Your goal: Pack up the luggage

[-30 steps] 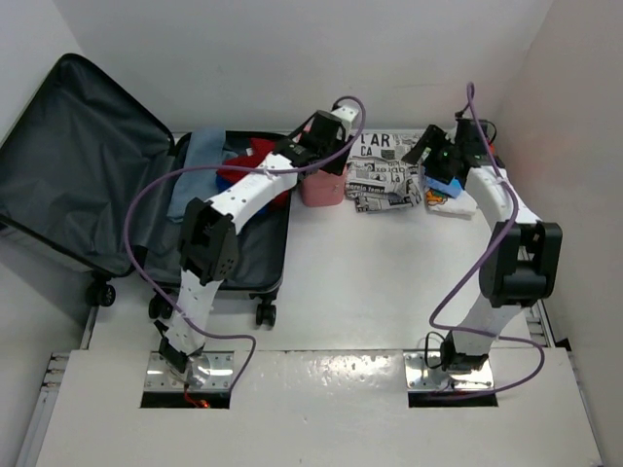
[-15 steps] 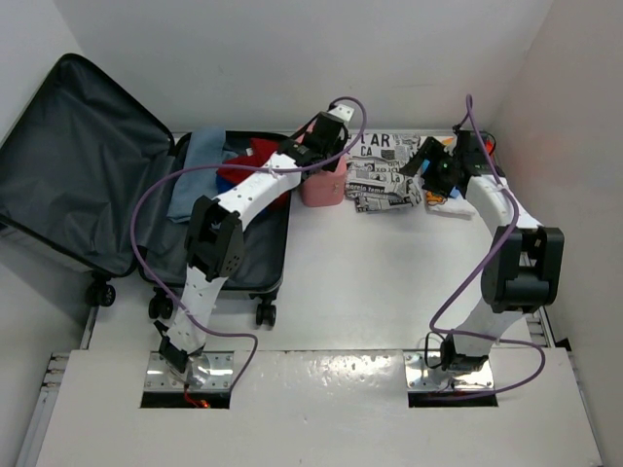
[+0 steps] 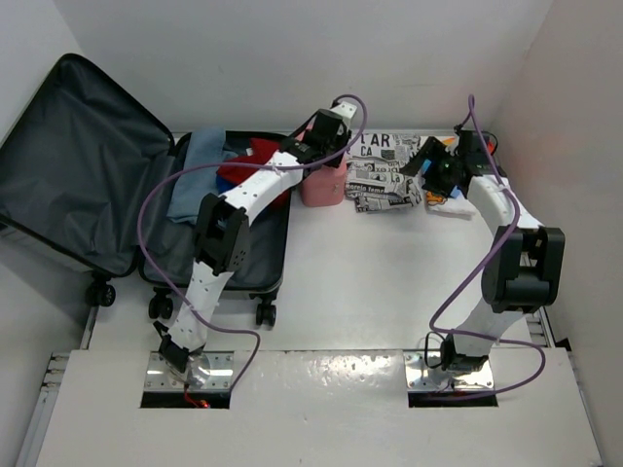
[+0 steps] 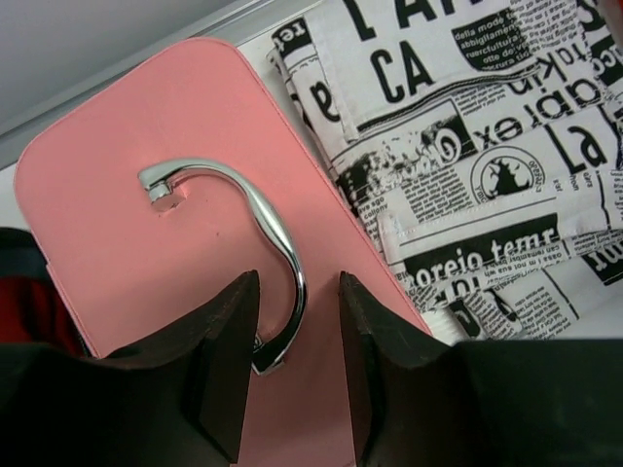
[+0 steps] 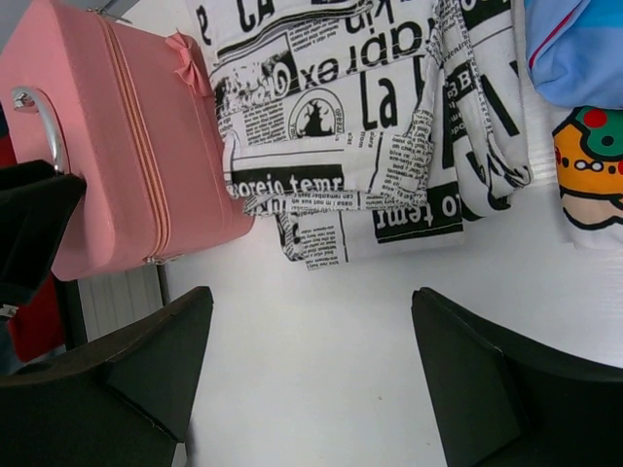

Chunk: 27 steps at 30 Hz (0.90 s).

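The silver-grey luggage (image 3: 68, 156) lies open at the left, its black-lined lid up and red and blue-grey clothes (image 3: 243, 167) in its base. A small pink box case (image 3: 324, 187) stands just right of it. My left gripper (image 3: 313, 148) hovers over this case (image 4: 146, 243), jaws open and astride its metal handle (image 4: 282, 263), one finger (image 4: 224, 360) close beside it. My right gripper (image 3: 425, 163) is wide open and empty (image 5: 311, 302) above the white table, just short of a newspaper-print cloth (image 5: 341, 126).
The newspaper-print cloth (image 3: 384, 180) lies between the pink case and the right arm. A blue cloth (image 5: 574, 49) and a cartoon-print cloth (image 5: 589, 161) lie at the far right (image 3: 453, 199). White walls stand behind and to the right.
My left gripper has shifted slightly back and down over the pink case. My right gripper moved a little toward the front, then stayed put.
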### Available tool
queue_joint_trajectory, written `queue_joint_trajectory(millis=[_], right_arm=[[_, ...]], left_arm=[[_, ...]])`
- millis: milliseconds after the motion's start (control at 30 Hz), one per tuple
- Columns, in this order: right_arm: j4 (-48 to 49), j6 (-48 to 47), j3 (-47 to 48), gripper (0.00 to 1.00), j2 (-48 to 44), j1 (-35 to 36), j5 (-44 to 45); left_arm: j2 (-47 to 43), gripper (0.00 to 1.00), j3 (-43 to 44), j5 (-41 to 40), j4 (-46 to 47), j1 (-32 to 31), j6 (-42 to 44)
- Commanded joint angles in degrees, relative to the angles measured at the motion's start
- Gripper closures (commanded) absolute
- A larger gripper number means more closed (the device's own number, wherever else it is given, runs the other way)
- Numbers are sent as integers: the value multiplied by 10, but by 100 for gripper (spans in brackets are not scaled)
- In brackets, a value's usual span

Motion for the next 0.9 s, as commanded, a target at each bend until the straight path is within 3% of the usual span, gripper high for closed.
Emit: queue_joint_trajectory(millis=[0, 267, 367, 633, 867], right_arm=[[6, 10, 13, 17, -7, -5, -13], [5, 13, 23, 23, 7, -5, -29], [5, 13, 28, 24, 8, -1, -39], [11, 14, 26, 26, 3, 12, -58], [19, 17, 23, 29, 1, 26, -64]], left_arm=[[20, 57, 25, 34, -4, 14, -3], [43, 83, 35, 103, -30, 25, 16], [43, 99, 22, 121, -37, 25, 22], [-95, 100, -92, 208, 84, 60, -31], [-155, 100, -70, 241, 112, 77, -64]])
